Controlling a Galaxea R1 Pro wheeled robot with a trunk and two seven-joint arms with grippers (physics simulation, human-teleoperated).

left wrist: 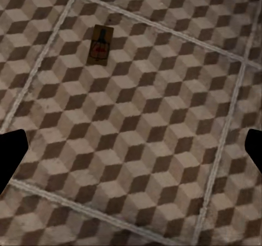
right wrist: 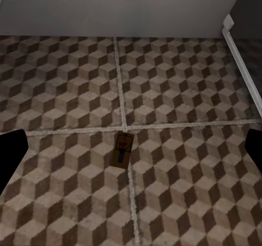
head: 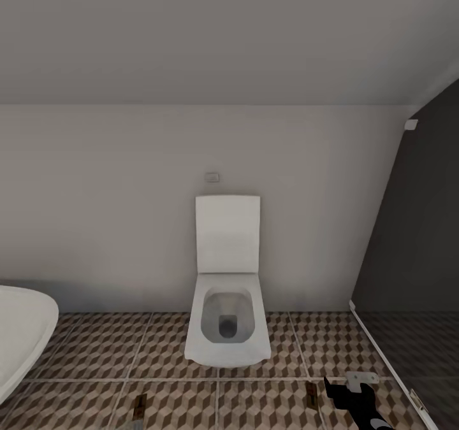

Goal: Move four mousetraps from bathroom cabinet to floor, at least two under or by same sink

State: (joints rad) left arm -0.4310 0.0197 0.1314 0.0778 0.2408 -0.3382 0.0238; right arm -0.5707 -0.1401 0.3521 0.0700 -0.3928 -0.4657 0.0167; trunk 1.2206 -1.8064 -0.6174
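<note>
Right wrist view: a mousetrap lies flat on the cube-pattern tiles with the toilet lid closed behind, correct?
Not quite. The head view shows the toilet with its lid raised and the bowl open. The mousetrap does lie flat on the bathroom floor.

At the lower left of the head view a rounded white sink (head: 22,334) is cut off by the frame's edge. The right gripper (head: 347,392) is cropped at the bottom edge, but the right wrist view shows its jaws open. The wire parts of one mousetrap (head: 139,408), perhaps too small, cannot be made out.

toilet (head: 227,290): white | bathroom floor (head: 95,353): brown-beige cube tiles | mousetrap (right wrist: 123,150): brown, red spot
</note>
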